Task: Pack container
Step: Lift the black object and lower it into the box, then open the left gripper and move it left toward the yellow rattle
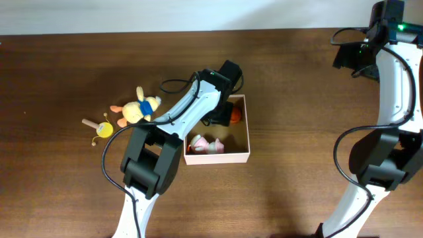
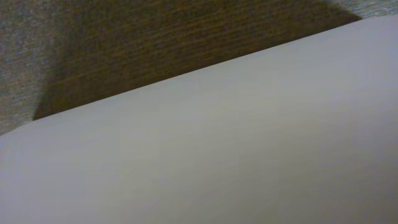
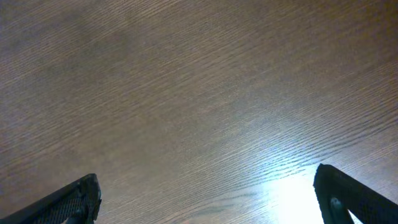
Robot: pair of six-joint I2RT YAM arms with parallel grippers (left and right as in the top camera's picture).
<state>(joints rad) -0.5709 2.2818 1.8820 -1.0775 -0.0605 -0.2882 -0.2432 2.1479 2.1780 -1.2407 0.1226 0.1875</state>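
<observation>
**Left tool over the container, right tool spread apart**

Nearest the arm bases, the container (image 1: 218, 157) sits mid-surface (image 1: 66, 192), with a pink-and-white toy (image 1: 206, 144) in its near-left corner. Farther in, an orange item (image 1: 235, 116) lies by the far-right wall, just beside the left tool (image 1: 223, 115). I cannot tell if this tool is clenched or released, as its camera shows mostly white wall. To the left lie a yellow stick toy (image 1: 100, 127) and a yellow plush (image 1: 137, 109). Farthest, the right tool (image 3: 206, 180) hangs released.

Dark brown wood-grain table (image 1: 66, 66), square white-walled cardboard container (image 1: 218, 158) near its middle, yellow and orange plush toy (image 1: 137, 109) to its left, small yellow toy (image 1: 100, 127) with a wooden stick just beside the plush.
</observation>
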